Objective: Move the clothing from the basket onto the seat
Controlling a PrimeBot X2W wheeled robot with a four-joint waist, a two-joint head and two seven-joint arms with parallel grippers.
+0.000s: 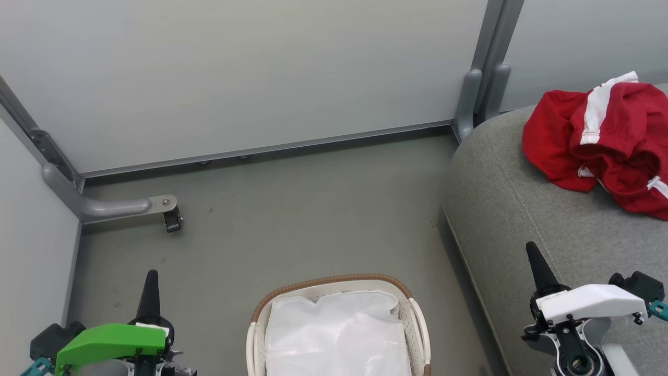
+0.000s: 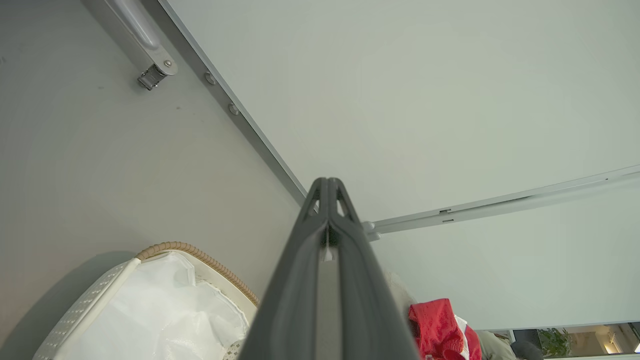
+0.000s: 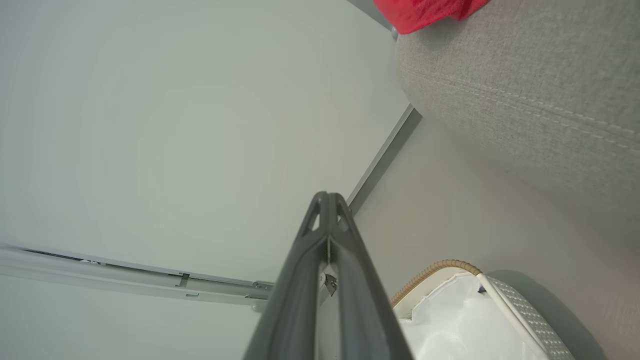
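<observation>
Clothing (image 1: pixel 600 141) is laid on the seat (image 1: pixel 522 209) | left gripper (image 1: pixel 152 277) and right gripper (image 1: pixel 532 250) are pressed together, nothing is held | basket (image 1: pixel 334 281) is placed between them

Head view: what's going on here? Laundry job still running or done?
Nothing is being handled. The red clothing lies heaped on the grey seat at the right. The laundry basket sits on the floor, and the part in view shows just its white lining sheet. The left claw and right claw are shut and empty, either side of the basket. Looks done.
</observation>
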